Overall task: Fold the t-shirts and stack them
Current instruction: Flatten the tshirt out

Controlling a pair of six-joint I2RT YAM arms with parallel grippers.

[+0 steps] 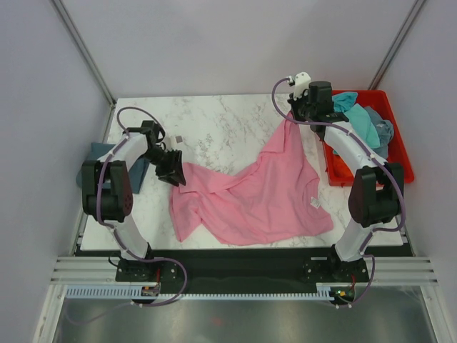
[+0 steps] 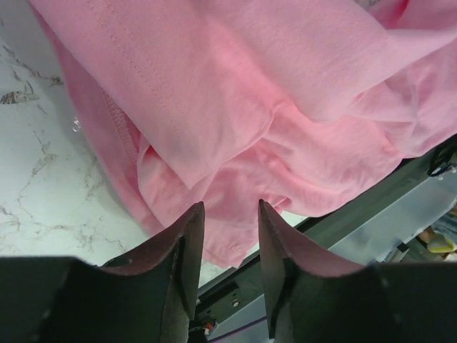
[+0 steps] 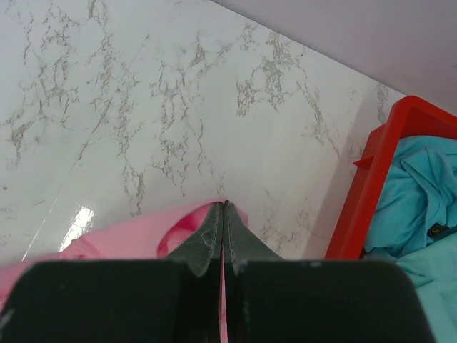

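The pink t-shirt (image 1: 264, 193) lies crumpled across the marble table (image 1: 214, 121), its white neck label (image 1: 314, 203) near the right edge. My right gripper (image 1: 291, 118) is shut on a far corner of it and holds that corner up; in the right wrist view the jaws (image 3: 224, 205) pinch pink cloth (image 3: 128, 239). My left gripper (image 1: 173, 174) is open at the shirt's left edge; in the left wrist view its fingers (image 2: 230, 207) stand apart over the pink cloth (image 2: 250, 93), holding nothing. Turquoise (image 1: 350, 107) and grey-blue (image 1: 382, 132) shirts lie in the crate. A slate-blue shirt (image 1: 136, 171) lies at the left.
The red plastic crate (image 1: 396, 153) stands on the table's right side, also seen in the right wrist view (image 3: 371, 186). A small white object (image 1: 178, 138) sits near the left gripper. The black front rail (image 1: 243, 266) runs along the near edge.
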